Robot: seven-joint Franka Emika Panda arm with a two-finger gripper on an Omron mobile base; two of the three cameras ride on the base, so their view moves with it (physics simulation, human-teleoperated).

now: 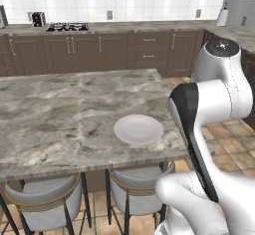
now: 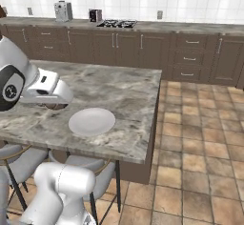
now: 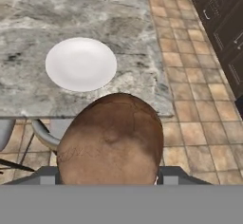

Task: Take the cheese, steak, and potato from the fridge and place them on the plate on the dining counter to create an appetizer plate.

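My gripper (image 3: pixel 111 176) is shut on the potato (image 3: pixel 111 137), a round dark-brown mottled ball that bulges between the two fingertips. In the right base view the potato (image 2: pixel 54 107) hangs under the white hand, well above the dining counter's height, short of its near edge and left of the plate (image 2: pixel 91 121). The round white plate (image 1: pixel 138 129) lies bare near the right end of the marbled dining counter (image 1: pixel 60 109). From the hand, the plate (image 3: pixel 80 64) is ahead and slightly left. The cheese, the steak and the fridge are out of view.
Two grey stools (image 1: pixel 45 204) (image 1: pixel 139 189) are tucked under the counter's near edge. Tiled floor (image 2: pixel 200 138) runs to the right of the island. Dark-brown wall cabinets with a stove (image 1: pixel 67 27) and a toaster (image 2: pixel 95 15) line the back.
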